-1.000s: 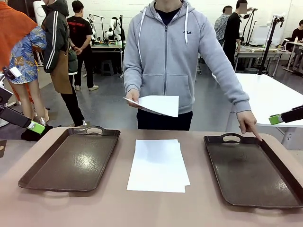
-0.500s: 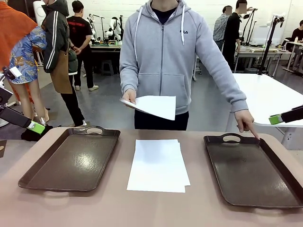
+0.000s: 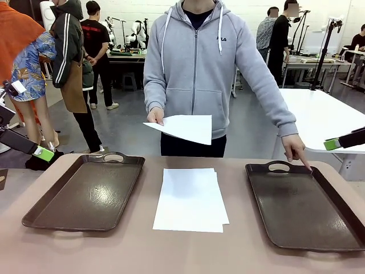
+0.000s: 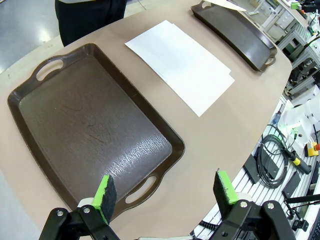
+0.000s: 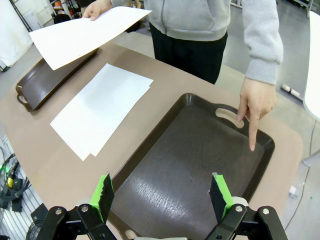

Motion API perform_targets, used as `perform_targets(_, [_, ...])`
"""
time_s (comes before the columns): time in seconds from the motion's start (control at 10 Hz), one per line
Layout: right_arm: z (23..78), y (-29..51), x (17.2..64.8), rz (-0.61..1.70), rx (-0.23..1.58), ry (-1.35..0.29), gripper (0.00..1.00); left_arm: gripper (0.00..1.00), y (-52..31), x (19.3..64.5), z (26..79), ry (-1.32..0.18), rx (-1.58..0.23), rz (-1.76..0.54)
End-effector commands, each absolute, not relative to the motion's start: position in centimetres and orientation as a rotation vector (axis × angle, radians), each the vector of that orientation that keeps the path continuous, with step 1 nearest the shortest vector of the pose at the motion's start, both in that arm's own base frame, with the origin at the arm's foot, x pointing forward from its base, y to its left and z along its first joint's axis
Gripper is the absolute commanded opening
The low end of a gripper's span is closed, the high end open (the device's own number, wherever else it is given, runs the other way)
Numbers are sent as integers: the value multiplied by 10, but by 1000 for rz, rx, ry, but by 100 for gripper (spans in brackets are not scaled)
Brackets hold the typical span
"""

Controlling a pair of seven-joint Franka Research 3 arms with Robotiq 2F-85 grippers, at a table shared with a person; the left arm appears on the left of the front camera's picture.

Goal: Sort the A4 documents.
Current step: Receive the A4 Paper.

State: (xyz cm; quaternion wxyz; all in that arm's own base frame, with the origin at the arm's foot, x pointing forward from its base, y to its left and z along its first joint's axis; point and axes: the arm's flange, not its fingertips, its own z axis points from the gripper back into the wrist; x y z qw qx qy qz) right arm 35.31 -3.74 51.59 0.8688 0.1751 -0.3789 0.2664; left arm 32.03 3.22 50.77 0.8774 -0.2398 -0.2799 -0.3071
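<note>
– Papers first: where do they lie?
– A stack of sheets (image 3: pixel 191 200) lies flat on the table (image 3: pixel 171 251), between the two pincers and well apart from both. It touches neither tray. A loose sheet (image 3: pixel 185 127) hangs in the air beyond the stack, held at one corner by the person's hand (image 3: pixel 155 117).
– And the pincers?
– The left pincer (image 4: pixel 165 189) stands spread wide with nothing between its pads. It is above the left tray (image 4: pixel 90 125), near one handle hole. The right pincer (image 5: pixel 162 192) is spread the same way, bare, over the right tray (image 5: pixel 200 165).
– What does one camera give that another lacks?
– The right wrist view looks down on the person's pointing hand (image 5: pixel 255 105), ahead of that pincer. Its finger is over the tray floor, just past the far handle hole. From the front, that fingertip seems to sit at the tray's rim. The left wrist view adds a coiled cable (image 4: pixel 272 155) below the table edge, off to one side of its pads.
– Anything hard to make out?
– From the front, each pincer is cut off at the picture's side to a green pad and a bit of black, so its spread cannot be read there. I cannot tell whether the fingertip touches the tray, nor how many sheets are in the stack. In the left wrist view the loose sheet is a sliver at the top edge.
</note>
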Motion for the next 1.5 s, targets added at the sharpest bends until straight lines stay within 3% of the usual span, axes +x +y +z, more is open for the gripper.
perform_targets(0.0, [512, -33, 361, 547, 439, -751, 100, 100, 34, 321, 507, -595, -512, -654])
perform_targets(1.0, [456, 112, 489, 287, 1009, -248, 100, 100, 34, 321, 507, -595, -512, -654])
perform_targets(1.4, [429, 155, 532, 233, 1219, -139, 100, 100, 34, 321, 507, -595, -512, -654])
